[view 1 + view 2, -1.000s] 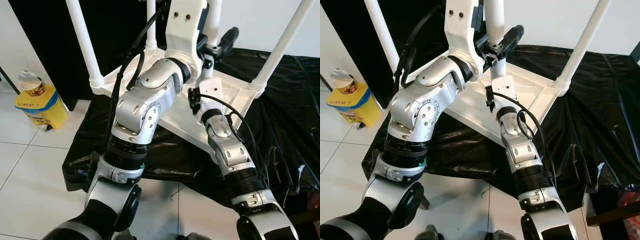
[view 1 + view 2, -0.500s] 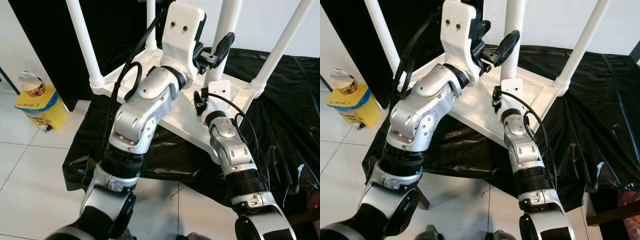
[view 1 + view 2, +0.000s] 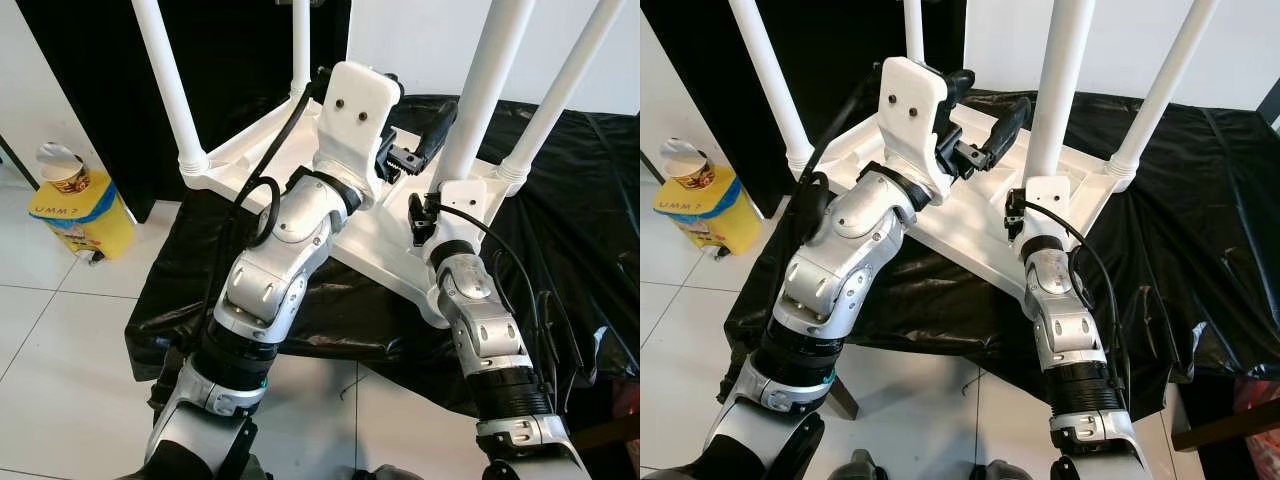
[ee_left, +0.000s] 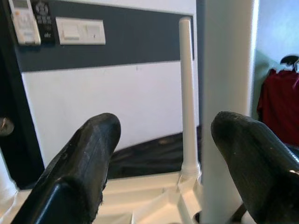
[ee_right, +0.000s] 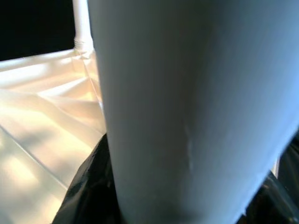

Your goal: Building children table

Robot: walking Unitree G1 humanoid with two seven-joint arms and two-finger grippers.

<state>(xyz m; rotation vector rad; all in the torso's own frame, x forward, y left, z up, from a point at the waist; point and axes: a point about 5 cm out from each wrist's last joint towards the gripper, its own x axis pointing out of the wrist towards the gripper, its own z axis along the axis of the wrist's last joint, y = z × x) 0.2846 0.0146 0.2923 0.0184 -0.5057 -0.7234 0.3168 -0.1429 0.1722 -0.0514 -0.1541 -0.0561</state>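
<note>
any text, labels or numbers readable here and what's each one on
"UMM ?" roughly, in dark letters on the yellow box on the floor; the last character is unclear.
Print on the cup standing on that box: too small to read.
Buttons and screen of the wall remote in the left wrist view: too blurred to read.

Smooth glossy white plastic table (image 3: pixel 380 240), crinkled shiny black plastic sheet (image 3: pixel 560 230), glossy tiled floor (image 3: pixel 60 340)
</note>
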